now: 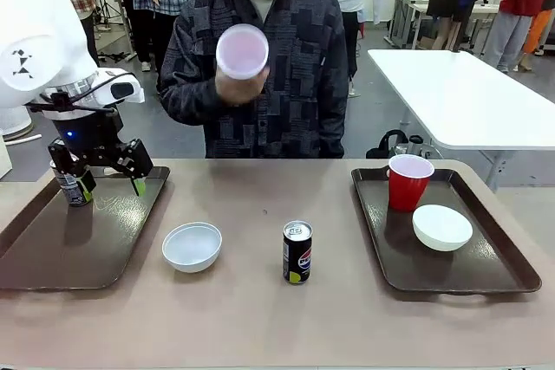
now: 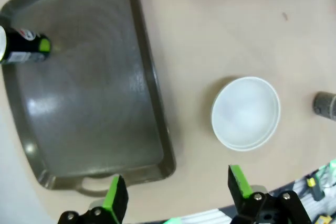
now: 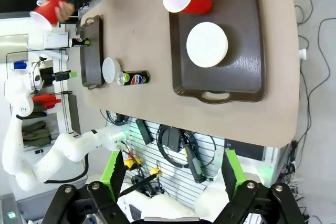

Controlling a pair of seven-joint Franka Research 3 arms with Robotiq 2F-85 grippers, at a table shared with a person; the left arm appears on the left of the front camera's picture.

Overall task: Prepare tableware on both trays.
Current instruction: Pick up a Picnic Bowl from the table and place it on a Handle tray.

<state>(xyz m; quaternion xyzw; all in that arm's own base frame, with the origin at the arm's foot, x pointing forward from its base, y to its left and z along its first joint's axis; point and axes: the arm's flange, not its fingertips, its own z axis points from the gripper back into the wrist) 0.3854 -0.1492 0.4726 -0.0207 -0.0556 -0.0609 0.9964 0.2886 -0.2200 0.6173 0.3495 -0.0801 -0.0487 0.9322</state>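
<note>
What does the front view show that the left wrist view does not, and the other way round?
Front view adds: the person's hand holding up a cup, and the right tray with a red cup and a white bowl. Left wrist view adds: the near cut-out handle of the left tray. Both share: that tray, the can on it, the bowl on the table, the second can, and the open left gripper.

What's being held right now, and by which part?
The person's hand grips a red cup around its side, behind the rim. The left gripper and right gripper are open, holding nothing.
</note>
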